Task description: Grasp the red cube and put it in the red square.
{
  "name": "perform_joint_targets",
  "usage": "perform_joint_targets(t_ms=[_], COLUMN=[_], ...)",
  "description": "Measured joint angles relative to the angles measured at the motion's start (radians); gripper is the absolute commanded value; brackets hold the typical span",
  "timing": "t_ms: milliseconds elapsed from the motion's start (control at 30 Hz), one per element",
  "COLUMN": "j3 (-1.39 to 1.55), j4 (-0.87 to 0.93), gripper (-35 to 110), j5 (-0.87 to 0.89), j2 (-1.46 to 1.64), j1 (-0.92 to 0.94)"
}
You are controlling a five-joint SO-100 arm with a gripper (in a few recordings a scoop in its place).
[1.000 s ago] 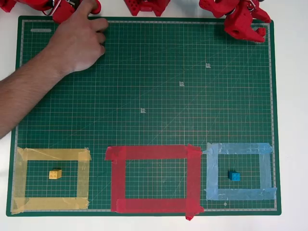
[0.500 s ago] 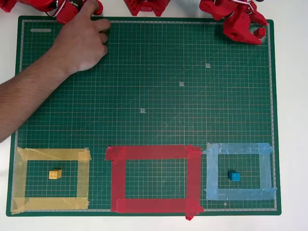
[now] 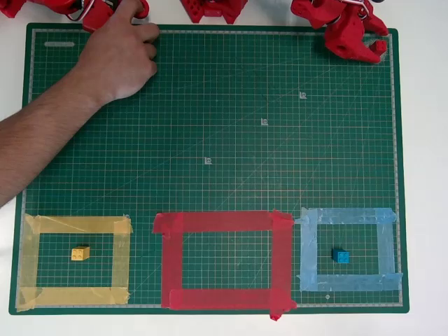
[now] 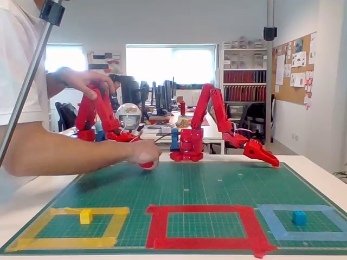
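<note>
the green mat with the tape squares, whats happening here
The red arm's gripper hovers at the far right edge of the green mat, holding nothing I can see. The red square is empty; a red cube is at the gripper's fingertips. A yellow block sits in the yellow outline, a blue block in the light blue outline.

gripper (image 3: 364, 47) at the far right is partly cut off by the overhead top edge, jaws too small to read.
</note>
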Motion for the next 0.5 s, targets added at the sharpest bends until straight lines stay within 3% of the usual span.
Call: perform_joint_targets(t_ms=[433, 500], j3=[0.0, 0.0], j4=[0.0, 0.0], gripper=[23, 9], j5=[0.0, 0.0], j2=[0.0, 0.0], j1=[-0.003, -0.003])
